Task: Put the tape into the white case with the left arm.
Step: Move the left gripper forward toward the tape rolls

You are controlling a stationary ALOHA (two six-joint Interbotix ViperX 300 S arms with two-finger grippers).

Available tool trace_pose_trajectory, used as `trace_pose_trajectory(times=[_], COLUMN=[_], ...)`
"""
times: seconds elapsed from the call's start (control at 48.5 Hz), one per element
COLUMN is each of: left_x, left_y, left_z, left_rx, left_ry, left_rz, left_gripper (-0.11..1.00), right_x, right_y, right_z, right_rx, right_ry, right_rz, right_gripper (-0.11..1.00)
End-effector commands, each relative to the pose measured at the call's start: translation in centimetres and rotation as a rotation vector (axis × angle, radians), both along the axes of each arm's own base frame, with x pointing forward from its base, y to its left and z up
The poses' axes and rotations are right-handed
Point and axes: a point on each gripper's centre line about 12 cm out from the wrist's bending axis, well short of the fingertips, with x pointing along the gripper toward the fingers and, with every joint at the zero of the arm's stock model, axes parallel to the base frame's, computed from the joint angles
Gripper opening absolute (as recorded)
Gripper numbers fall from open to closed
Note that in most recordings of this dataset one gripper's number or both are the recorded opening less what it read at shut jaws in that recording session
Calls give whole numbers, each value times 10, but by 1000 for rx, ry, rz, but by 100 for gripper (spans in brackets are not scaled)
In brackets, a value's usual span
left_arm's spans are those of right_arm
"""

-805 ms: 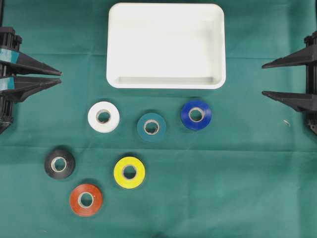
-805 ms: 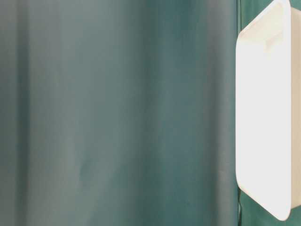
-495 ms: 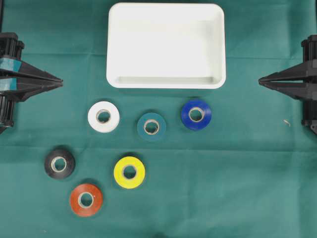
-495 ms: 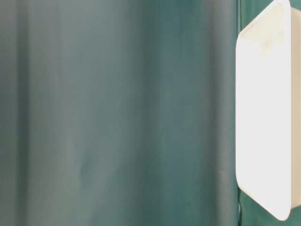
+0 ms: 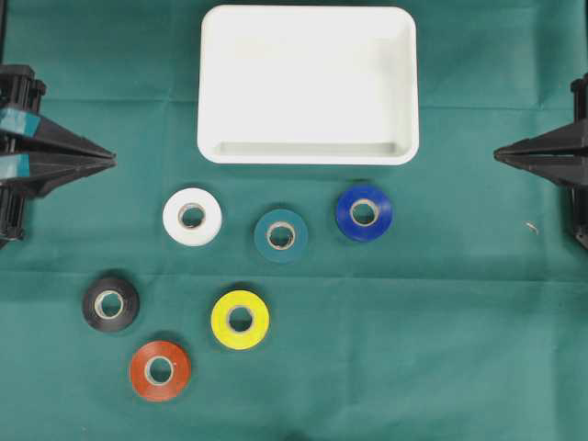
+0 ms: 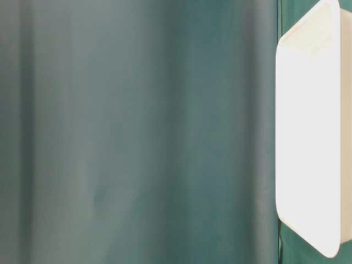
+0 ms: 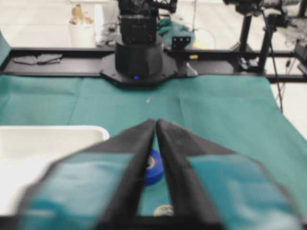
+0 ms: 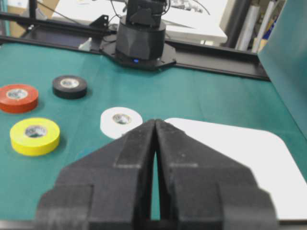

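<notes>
Green cloth (image 5: 441, 349) across the whole table. White case (image 5: 308, 154) at the far middle, lying flat, nothing inside. Six rolls of tape on the cloth nearer than the case, none touching it or each other: white tape (image 5: 192, 217) just near of the case's left corner, teal tape (image 5: 280, 235) to its right, blue tape (image 5: 364, 213) further right below the case's right end. Nearer still, black tape (image 5: 111, 303) at the left, yellow tape (image 5: 240, 319) near the middle, orange tape (image 5: 160, 370) nearest of all, between black and yellow.

Left gripper (image 5: 112, 160) at the left edge, level with the case's near rim and well apart from it, pointing toward the middle. Teal-banded fingers (image 5: 64, 147) drawn together at the tips, clenched on nothing. From the left wrist view, the same left gripper (image 7: 156, 122) with tips meeting, the blue roll (image 7: 153, 165) partly seen behind the fingers, a corner of the white case (image 7: 62, 132) at the left.

Right gripper (image 5: 497, 153) at the right edge, plain black, pointing toward the middle, well clear of every roll. Fingers pressed together, closed and empty. In the right wrist view, tips of the right gripper (image 8: 155, 122) meeting over the cloth, white roll (image 8: 121, 120) just beyond, white case (image 8: 249, 158) to the right.

Table-level view blurred: only green cloth and the white case (image 6: 308, 137) at the right edge.
</notes>
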Motion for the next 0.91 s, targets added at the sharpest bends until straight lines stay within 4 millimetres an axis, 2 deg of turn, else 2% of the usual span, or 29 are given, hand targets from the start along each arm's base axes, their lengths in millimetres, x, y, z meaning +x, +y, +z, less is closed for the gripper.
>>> trace_pose_trajectory(times=[0.0,0.165,0.227,0.268,0.433,0.578,0.743,0.888], left_x=[1,1,1,2,4,9,28,45], left_y=[-1,-1,-1,-1,-1,-1,-3,-4], left_z=[1,-3,-1,1,4,-3,-16,-24], left_rx=[5,10,9,8,8,8,7,1], left_ry=[0,23,21,17,38,87,181,273], left_rz=[-5,-6,-3,-6,-3,-4,-7,-8], left_gripper=[33,83,95,99,100,100,100,100], right_x=[0,-1,-2,-2,-9,-19,-28,-33], right_y=[0,0,0,0,1,1,1,1], right_z=[3,-3,-6,-9,-33,-62,-87,-94], right_rx=[0,0,-3,-7,-28,-26,-24,-26], right_ry=[-11,5,11,17,74,160,267,293], right_rz=[0,-1,-1,0,7,7,6,5], right_gripper=[-9,-9,-9,-9,-9,-9,-9,-9])
